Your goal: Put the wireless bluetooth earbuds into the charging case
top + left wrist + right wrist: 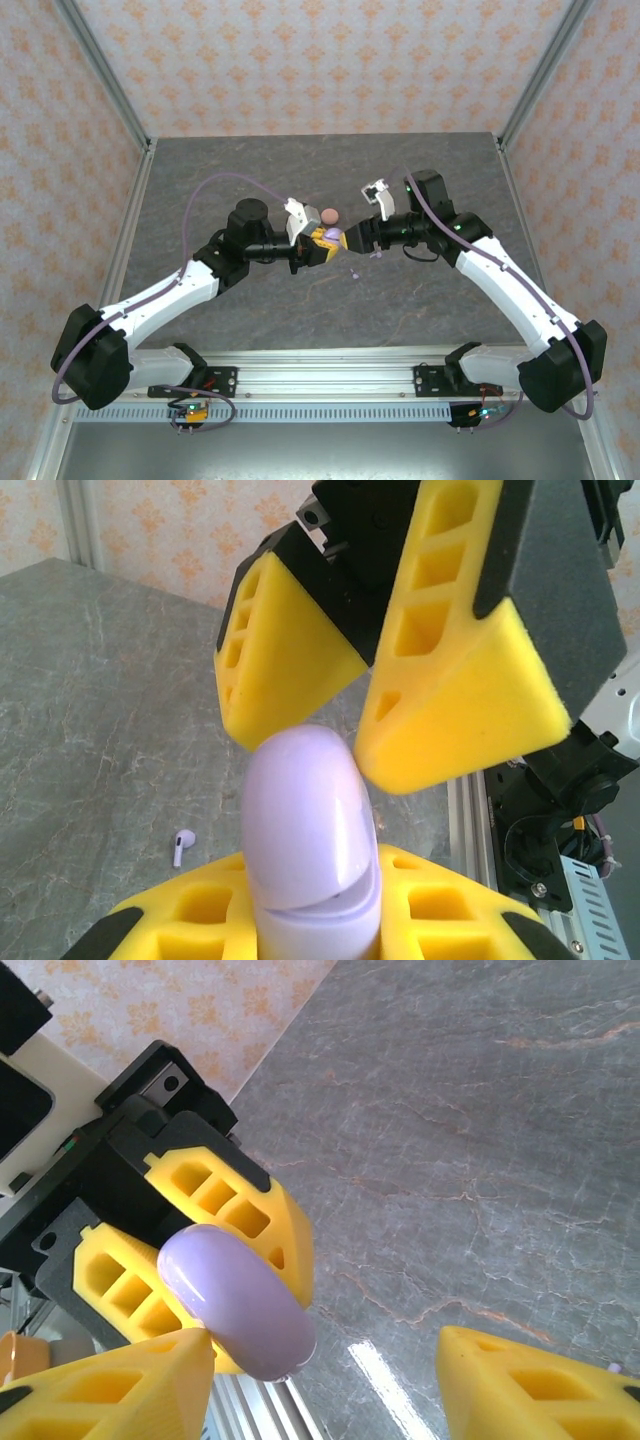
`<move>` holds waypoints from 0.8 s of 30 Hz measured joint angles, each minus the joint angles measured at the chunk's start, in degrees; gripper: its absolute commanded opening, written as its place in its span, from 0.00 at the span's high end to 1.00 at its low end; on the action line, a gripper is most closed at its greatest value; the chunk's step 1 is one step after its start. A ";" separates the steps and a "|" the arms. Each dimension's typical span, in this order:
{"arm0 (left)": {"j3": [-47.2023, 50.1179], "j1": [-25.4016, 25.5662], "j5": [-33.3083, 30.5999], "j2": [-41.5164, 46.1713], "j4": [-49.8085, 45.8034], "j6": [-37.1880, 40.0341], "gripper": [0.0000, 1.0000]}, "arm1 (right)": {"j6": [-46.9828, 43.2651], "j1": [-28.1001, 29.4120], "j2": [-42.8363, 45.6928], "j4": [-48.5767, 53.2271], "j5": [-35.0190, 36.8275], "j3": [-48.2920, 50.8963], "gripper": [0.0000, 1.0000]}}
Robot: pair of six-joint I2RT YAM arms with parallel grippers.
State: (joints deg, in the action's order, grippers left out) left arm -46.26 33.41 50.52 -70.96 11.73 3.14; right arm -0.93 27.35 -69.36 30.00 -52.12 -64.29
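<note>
Left gripper (318,245) clamps lavender charging case (310,830); right gripper (330,1380) jaws parted around its top; lavender earbud (182,845) on table (90,720)

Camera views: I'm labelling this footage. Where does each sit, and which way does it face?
Top external: above and behind, looking down at the table; left arm and right arm show.
Left wrist: on the left arm, facing the right pincer; own fingers grip the lavender charging case.
Right wrist: on the right arm, facing the left pincer; own open fingers show.
Shared: both wrist views show the case.
</note>
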 measured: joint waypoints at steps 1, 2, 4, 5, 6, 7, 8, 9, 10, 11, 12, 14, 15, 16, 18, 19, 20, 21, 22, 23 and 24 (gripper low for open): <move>0.00 0.00 0.00 0.00 -0.04 0.02 0.87 | 0.22 0.00 0.00 -0.02 0.44 -0.17 0.39; 0.00 0.00 0.02 0.00 -0.17 0.13 0.87 | 0.35 0.00 0.00 -0.09 0.94 -0.28 0.39; 0.00 0.26 -0.02 0.00 -0.61 0.39 0.87 | 0.85 0.00 0.00 -0.26 1.90 -0.33 0.39; 0.00 0.42 0.02 0.00 -0.96 0.44 0.87 | 1.11 0.00 0.00 -0.44 2.69 -0.33 0.39; 0.00 0.66 0.02 0.00 -1.22 0.46 0.87 | 1.31 0.00 0.00 -0.68 3.54 -0.35 0.39; 0.00 0.79 0.04 0.07 -1.22 0.61 0.87 | 1.49 0.00 -0.02 -0.72 4.44 -0.35 0.39; 0.00 1.07 -0.02 0.26 -1.25 0.79 0.87 | 1.64 0.00 -0.07 -0.70 5.01 -0.35 0.39; 0.00 1.11 -0.17 0.42 -1.29 0.90 0.87 | 1.77 0.00 -0.09 -0.72 5.33 -0.35 0.39; 0.00 1.11 -0.35 0.57 -1.38 0.92 0.87 | 2.08 0.00 -0.09 -0.87 5.92 -0.35 0.39; 0.00 1.09 -0.72 0.61 -1.46 0.94 0.87 | 2.27 0.13 -0.07 -0.98 6.47 -0.42 0.39; 0.00 1.09 -1.25 0.63 -1.44 0.94 0.87 | 2.62 0.26 0.00 -1.16 7.34 -0.44 0.38; 0.02 1.09 -1.86 0.63 -1.38 0.94 0.87 | 3.45 0.26 0.28 -1.36 9.42 -0.44 0.38; 0.11 1.07 -2.12 0.63 -1.18 0.92 0.87 | 3.96 0.33 0.63 -1.38 11.23 -0.42 0.38; 0.26 1.11 -2.12 0.63 -0.83 0.92 0.87 | 4.37 0.35 1.11 -1.40 13.57 -0.44 0.38; 0.31 1.11 -2.10 0.63 -0.72 0.85 0.87 | 5.42 0.31 2.19 -1.33 18.08 -0.44 0.38; 0.33 1.11 -2.10 0.63 -0.70 0.85 0.87 | 5.90 0.20 2.73 -1.25 20.55 -0.42 0.38; 0.33 1.11 -2.10 0.63 -0.55 0.83 0.87 | 6.36 0.13 3.04 -1.16 22.75 -0.42 0.38; 0.33 1.11 -2.12 0.63 -0.37 0.79 0.87 | 6.82 -0.09 3.21 -0.83 25.27 -0.42 0.38; 0.33 1.11 -2.14 0.63 -0.26 0.70 0.87 | 7.21 -0.37 3.21 -0.37 27.23 -0.42 0.38; 0.33 1.11 -2.12 0.63 -0.13 0.57 0.87 | 7.61 -0.74 2.97 0.11 29.03 -0.39 0.39; 0.33 1.11 -2.14 0.63 0.02 0.35 0.87 | 8.04 -1.22 2.54 0.57 30.58 -0.24 0.40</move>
State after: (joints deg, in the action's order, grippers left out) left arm -45.93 34.52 48.38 -70.32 11.75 3.49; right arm 7.11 26.13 -66.83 30.57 -21.54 -64.53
